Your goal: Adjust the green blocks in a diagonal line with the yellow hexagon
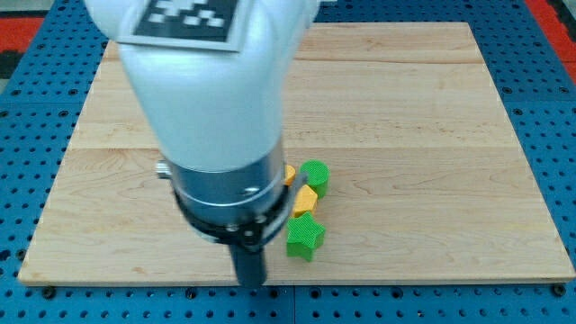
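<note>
Arm: nearest the camera, a big white smooth cylinder [211, 90] fills the upper left of the frame, cut off by the top edge; a black-and-white checked marker [184, 20] sits on its top.
Collar: below the white shell, a dark ringed metal band [225, 193] with a small grey knob at its left side.
Tool: no jaws to open or close, only a straight dark rod [251, 261] running down toward the frame's bottom; it grips nothing.
My tip: [252, 283] near the desk's lower edge, left of the green star and apart from it; whether it rests on the wood is hard to make out.
Green star: [305, 236] ribbed plastic with pointed arms, lower centre of the frame, lowest of the cluster.
Yellow hexagon: [306, 200] just above the star, appearing to touch it; its left part is hidden by the collar, so the shape is only partly readable.
Green round block: [316, 176] ribbed, circular top, just above and slightly right of the yellow hexagon.
Yellow sliver: [290, 174] a small piece showing beside the collar, left of the round block; shape hidden.
Line of blocks: long axis runs from the star up and slightly rightward to the round block, steep rather than strongly diagonal.
Desk: pale wooden board [423, 135] with visible grain and plank seams.
Surround: blue perforated plate [549, 108] with a grid of holes around the board.
</note>
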Robot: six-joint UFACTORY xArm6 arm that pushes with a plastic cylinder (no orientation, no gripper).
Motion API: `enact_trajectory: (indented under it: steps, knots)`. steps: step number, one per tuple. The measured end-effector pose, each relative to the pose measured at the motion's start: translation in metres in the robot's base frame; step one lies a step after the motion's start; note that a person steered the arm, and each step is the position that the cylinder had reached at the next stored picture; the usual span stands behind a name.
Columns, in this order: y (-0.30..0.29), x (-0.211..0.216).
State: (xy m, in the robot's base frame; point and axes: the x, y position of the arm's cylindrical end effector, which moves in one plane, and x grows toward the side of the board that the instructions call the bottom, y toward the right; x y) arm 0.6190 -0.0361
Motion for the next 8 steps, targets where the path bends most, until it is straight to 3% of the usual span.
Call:
enact_trajectory:
  steps: [1, 2, 3, 7, 8]
  knots:
    - [0.105, -0.02]
    - [0.134, -0.067]
    - [0.1, -0.087]
    - [0.064, -0.12]
    - [0.07, -0.15]
